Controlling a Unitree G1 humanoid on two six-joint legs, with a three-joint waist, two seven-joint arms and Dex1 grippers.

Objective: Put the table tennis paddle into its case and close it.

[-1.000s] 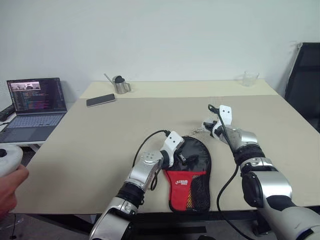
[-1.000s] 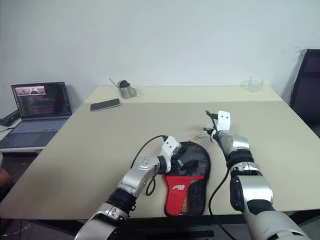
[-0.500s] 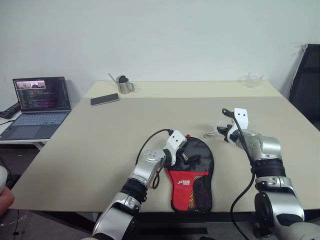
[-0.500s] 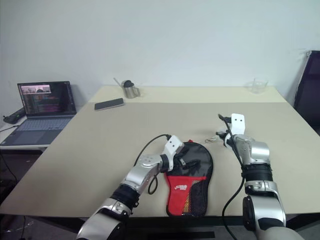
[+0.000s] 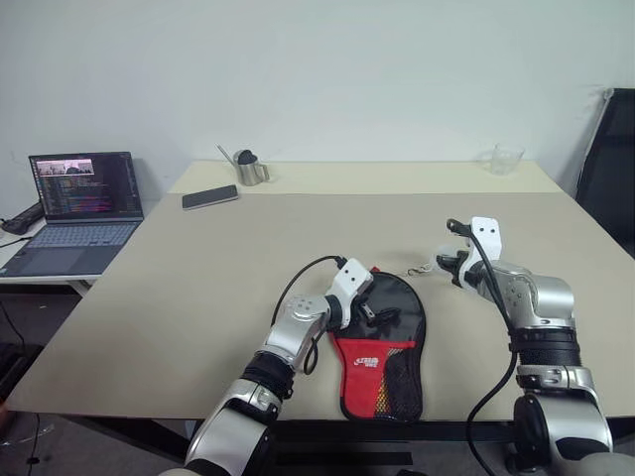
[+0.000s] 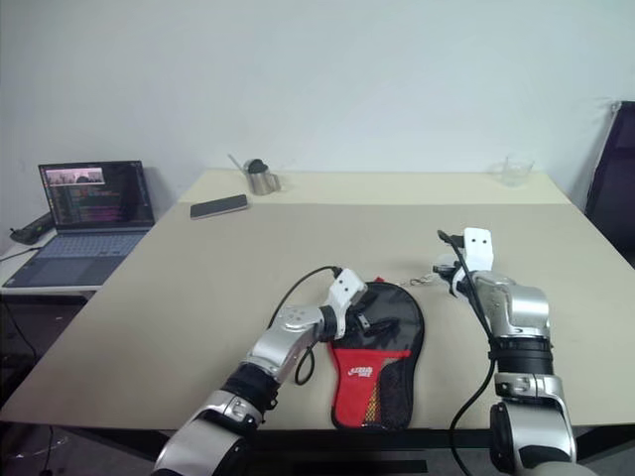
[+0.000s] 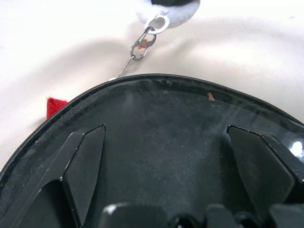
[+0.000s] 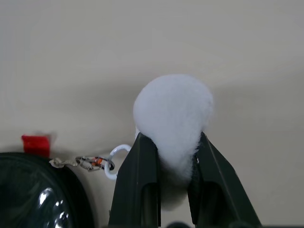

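The case (image 5: 383,345) lies flat near the table's front edge, its black rounded part away from me and its red part with a white logo toward me. The table tennis paddle is hidden from view. My left gripper (image 5: 373,310) stands open over the black part (image 7: 166,109), both fingers within its edges. My right gripper (image 5: 449,265) is just right of the case's far end, shut on a white fluffy pompom (image 8: 173,107). A small metal clip and chain (image 8: 85,163) link the pompom to the case's edge.
An open laptop (image 5: 74,198) sits on a side table at the left. A phone (image 5: 210,197) and a metal cup (image 5: 246,169) lie at the table's far left, a clear glass (image 5: 505,159) at the far right. A black chair (image 5: 610,159) stands beyond the right edge.
My right gripper has drawn back toward me and to the right with the pompom in it. The left gripper has stayed over the case. The camera view has shifted slightly.
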